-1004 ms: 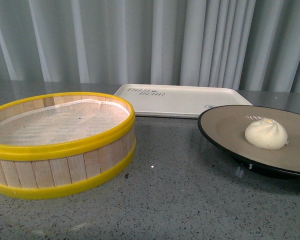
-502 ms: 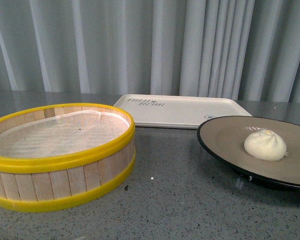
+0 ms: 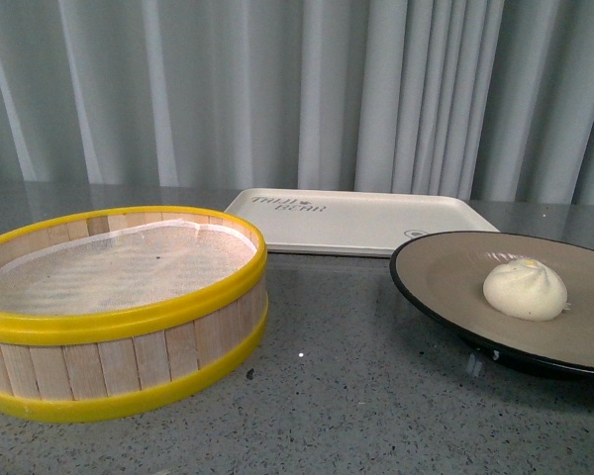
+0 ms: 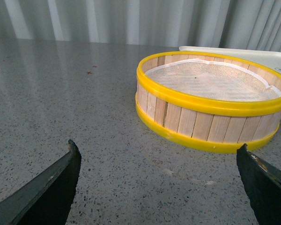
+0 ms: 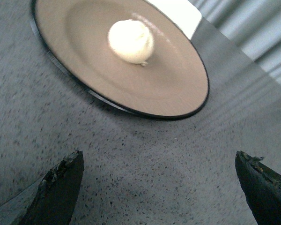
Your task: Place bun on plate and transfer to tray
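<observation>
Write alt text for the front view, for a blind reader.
A small white pleated bun sits on a black-rimmed beige plate at the right of a speckled grey table. At left stands a yellow-rimmed wooden steamer basket lined with white cloth; a cream tray lies behind both, before grey curtains.

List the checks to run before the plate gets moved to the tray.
1. The bun is on the plate: ok, inside its rim.
2. The tray can receive: ok, its visible surface is bare.
3. The right gripper is ready: ok, open, empty, facing the plate.
4. The left gripper is clear: ok, open, empty, facing the steamer basket.
5. The steamer basket is off the path: ok, apart, left of the plate.
6. Plate-tray gap: cannot tell, the plate hides the tray's corner.
</observation>
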Tool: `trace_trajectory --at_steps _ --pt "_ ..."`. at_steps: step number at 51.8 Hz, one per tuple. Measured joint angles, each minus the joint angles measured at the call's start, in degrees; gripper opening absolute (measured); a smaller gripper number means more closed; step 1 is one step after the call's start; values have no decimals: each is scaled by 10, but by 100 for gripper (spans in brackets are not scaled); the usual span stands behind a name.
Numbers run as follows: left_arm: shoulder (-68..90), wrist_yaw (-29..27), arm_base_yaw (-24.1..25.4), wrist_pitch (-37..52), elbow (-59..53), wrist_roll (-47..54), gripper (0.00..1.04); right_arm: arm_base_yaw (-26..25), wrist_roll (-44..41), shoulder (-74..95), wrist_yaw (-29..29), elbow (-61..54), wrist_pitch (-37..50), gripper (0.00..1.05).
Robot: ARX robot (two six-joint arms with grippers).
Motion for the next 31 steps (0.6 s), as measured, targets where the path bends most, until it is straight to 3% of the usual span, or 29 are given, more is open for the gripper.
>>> trace_trajectory --at_steps 5,12,22,31 --pt "0 0 0 0 0 0 98 25 -155 27 19 9 5 96" --pt "0 0 0 0 0 0 98 53 -302 63 3 25 -16 96" --pt "0 0 0 0 0 0 98 52 -459 159 -44 51 42 96" --pt "0 0 0 0 0 0 98 52 -503 225 -50 78 57 96"
